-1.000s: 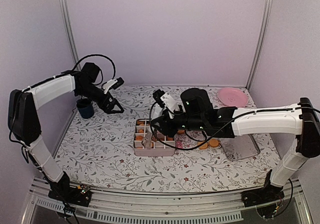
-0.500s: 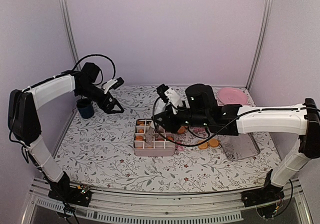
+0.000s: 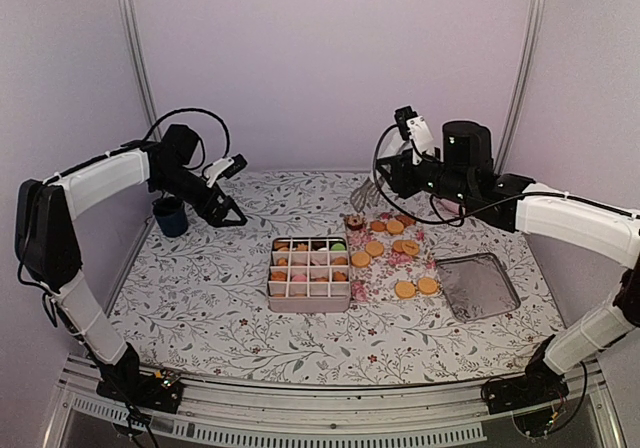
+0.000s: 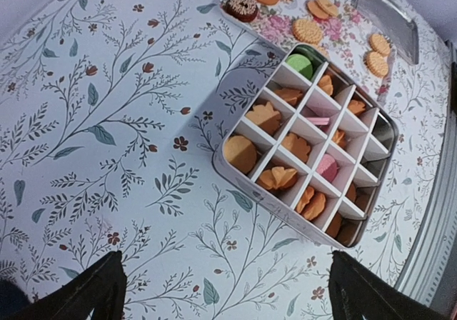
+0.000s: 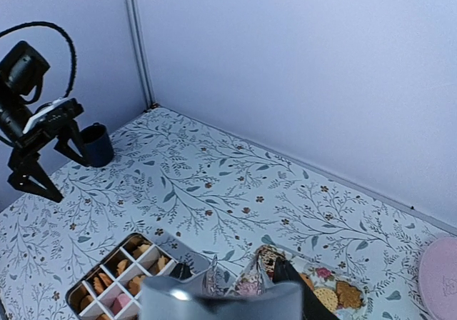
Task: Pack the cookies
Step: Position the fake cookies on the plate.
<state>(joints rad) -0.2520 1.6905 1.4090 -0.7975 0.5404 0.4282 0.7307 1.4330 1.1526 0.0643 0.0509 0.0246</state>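
Observation:
The cookies lie in two places. Several fill the white gridded box (image 3: 308, 273) (image 4: 307, 145), mostly orange with pink ones and one green. More cookies (image 3: 392, 240) (image 4: 307, 28) sit loose on a floral sheet to the box's right, a dark brown one (image 4: 241, 7) among them. My right gripper (image 3: 388, 180) (image 5: 232, 291) hangs high above the sheet's far end, holding metal slotted tongs (image 3: 363, 197) (image 5: 221, 302). My left gripper (image 3: 222, 209) (image 4: 228, 298) hovers open over bare table left of the box, holding nothing.
A dark blue cup (image 3: 170, 216) (image 5: 96, 143) stands at the far left near the wall. An open metal tin (image 3: 478, 286) lies right of the loose cookies. A pink plate (image 5: 439, 270) sits at the back right, mostly behind my right arm in the top view.
My right arm has lifted off the box and swung up and back to the right, carrying the tongs. The box is now uncovered. The left arm has not moved.

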